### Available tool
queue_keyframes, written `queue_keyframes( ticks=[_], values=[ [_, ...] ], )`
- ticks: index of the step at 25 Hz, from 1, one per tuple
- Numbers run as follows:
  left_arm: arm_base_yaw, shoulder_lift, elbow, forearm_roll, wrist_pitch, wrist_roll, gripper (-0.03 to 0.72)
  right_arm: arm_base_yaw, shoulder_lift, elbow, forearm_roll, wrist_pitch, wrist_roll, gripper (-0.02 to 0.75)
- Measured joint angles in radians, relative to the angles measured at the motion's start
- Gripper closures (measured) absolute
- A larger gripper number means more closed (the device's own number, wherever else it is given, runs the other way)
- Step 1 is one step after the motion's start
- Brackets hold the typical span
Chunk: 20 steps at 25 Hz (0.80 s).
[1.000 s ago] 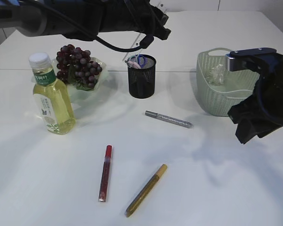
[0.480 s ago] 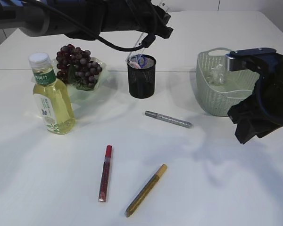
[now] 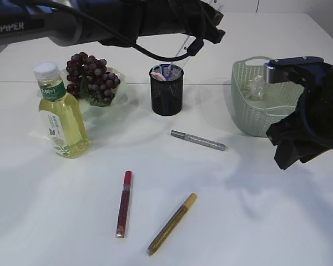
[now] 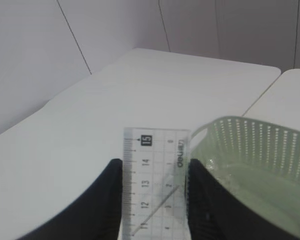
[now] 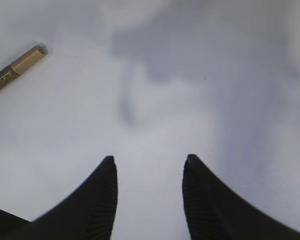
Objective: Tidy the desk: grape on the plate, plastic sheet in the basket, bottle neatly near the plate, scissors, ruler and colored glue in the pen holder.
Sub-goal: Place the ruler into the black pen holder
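We have the clear plastic ruler (image 4: 155, 185) pinched flat between the 2 dark fingers of our left gripper (image 4: 155, 200), jaws partly closed on its long edges, held up above the black mesh pen holder (image 3: 167, 90). It looks light, thin, stiff and slick, so we judge an edge grip near the middle steadies it best, with little squeeze needed. Our right gripper (image 5: 149, 195) stands about half open over bare white table (image 5: 200, 100), empty. The 3 glue pens lie on the table: silver (image 3: 198, 141), red (image 3: 124, 203) and gold (image 3: 171, 224), slim, hard and likely to roll, best taken mid-barrel. The grapes (image 3: 91, 76) sit on the pale plate (image 3: 115, 75), the smooth bottle (image 3: 59, 112) just beside it, and crumpled plastic (image 3: 257, 87) lies in the woven green basket (image 3: 250, 113).
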Motion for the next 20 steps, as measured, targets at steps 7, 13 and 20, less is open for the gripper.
queue_keyframes(
  ticks=[7,13,20],
  values=[
    [-0.029,0.072,-0.078,0.000,-0.020,0.000,0.409,0.000,0.000,0.001,0.004,0.000,-0.002,0.388],
    [-0.033,0.096,-0.099,0.013,-0.100,0.002,0.409,0.000,0.000,0.001,0.008,0.000,-0.007,0.387],
    [-0.033,0.098,-0.101,0.089,-0.139,0.002,0.409,0.000,0.000,0.001,0.012,-0.008,-0.008,0.388]
  ],
)
